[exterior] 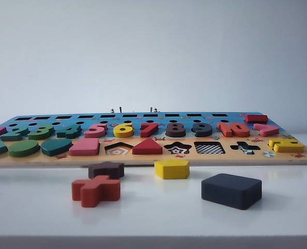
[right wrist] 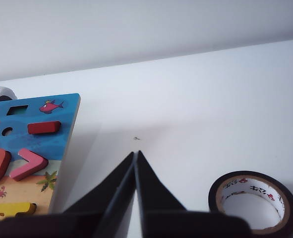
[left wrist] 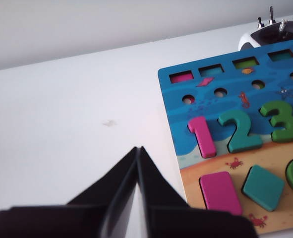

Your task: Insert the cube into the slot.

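The left gripper (left wrist: 137, 148) is pinched tight, with its two black fingers pressed together and nothing between them. It hangs over the bare white table (left wrist: 62, 129), just beside one end of the puzzle board (left wrist: 178, 163), near the pink number one (left wrist: 202, 137) and the green number two (left wrist: 240, 130).

The right gripper (right wrist: 136, 153) is pinched tight too, and it holds nothing. It hangs over the table beside the other end of the board, near a red bar (right wrist: 43, 127). A roll of black tape (right wrist: 254, 202) lies on the table close to it.

Neither gripper shows in the exterior view. There, the cube (exterior: 231, 190) lies flat on the table in front of the board, well apart from both grippers. The slot (exterior: 209, 148) is open, with its black-and-white checks showing. It sits in the front row of the board, between the star hole (exterior: 177, 148) and the cross hole (exterior: 245, 148). The yellow block (exterior: 172, 168), the brown star block (exterior: 106, 169) and the red cross block (exterior: 96, 190) also lie loose on the table, to the left of the cube.
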### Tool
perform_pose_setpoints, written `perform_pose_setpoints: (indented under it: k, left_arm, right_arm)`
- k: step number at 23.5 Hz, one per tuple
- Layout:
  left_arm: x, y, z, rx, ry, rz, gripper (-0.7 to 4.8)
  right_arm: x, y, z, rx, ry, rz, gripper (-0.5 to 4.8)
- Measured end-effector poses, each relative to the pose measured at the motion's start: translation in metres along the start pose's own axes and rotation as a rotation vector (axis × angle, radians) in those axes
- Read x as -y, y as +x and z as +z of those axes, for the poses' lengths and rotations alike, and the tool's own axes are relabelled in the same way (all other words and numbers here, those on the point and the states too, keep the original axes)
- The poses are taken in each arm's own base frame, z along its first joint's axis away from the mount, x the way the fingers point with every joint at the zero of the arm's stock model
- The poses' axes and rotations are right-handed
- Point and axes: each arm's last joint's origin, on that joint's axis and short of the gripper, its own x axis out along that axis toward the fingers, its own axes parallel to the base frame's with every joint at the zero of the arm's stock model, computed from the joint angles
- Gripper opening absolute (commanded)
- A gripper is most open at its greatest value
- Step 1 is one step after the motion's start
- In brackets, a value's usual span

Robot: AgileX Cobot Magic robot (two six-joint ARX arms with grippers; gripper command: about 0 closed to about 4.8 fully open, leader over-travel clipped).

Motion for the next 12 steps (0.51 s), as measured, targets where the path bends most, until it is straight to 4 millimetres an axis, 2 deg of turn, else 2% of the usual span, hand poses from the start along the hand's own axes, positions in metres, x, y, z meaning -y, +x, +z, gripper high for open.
perform_pose_setpoints:
  k: [12]
  left_arm:
    - [-0.004,-0.001,0.043,-0.025,0.0,-0.07,0.2]
  right_arm:
    - [0.0,0.0,0.0,-0.003,0.0,-0.001,-0.03]
